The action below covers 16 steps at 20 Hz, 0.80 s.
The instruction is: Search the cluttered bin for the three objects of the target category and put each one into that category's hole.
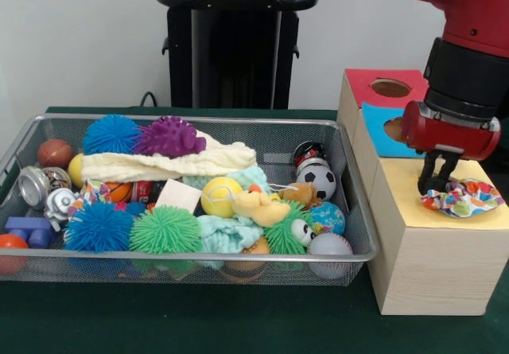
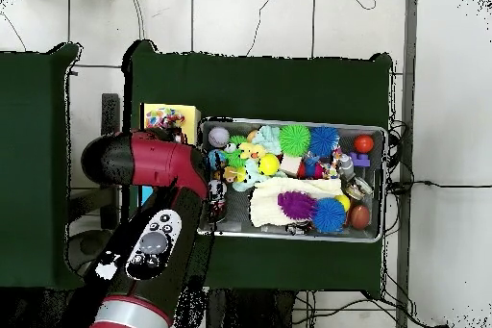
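Note:
My gripper hangs over the yellow top of the wooden box at the right. Its fingers stand close together on the left edge of a multicoloured patterned cloth that rests crumpled on that yellow top. In the overhead view the same cloth lies on the yellow panel, and the arm hides most of the gripper. Inside the wire bin a cream cloth drapes across the back and a pale blue cloth lies at the front.
The box also has a red section with a hole and a blue section behind the gripper. The bin holds spiky balls, a soccer ball, a yellow ball, bells and blocks.

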Each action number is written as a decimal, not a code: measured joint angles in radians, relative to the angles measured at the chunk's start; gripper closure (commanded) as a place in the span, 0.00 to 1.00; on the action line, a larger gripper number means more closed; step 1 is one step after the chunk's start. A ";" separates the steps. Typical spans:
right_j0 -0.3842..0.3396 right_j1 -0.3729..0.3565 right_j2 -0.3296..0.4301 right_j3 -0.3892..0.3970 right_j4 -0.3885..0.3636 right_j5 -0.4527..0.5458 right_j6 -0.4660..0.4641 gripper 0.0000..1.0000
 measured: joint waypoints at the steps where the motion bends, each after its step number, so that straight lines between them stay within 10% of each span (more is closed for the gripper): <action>1: 0.000 -0.002 0.000 0.000 0.000 0.004 0.000 1.00; 16: 0.000 -0.046 -0.003 -0.013 0.000 0.129 0.000 1.00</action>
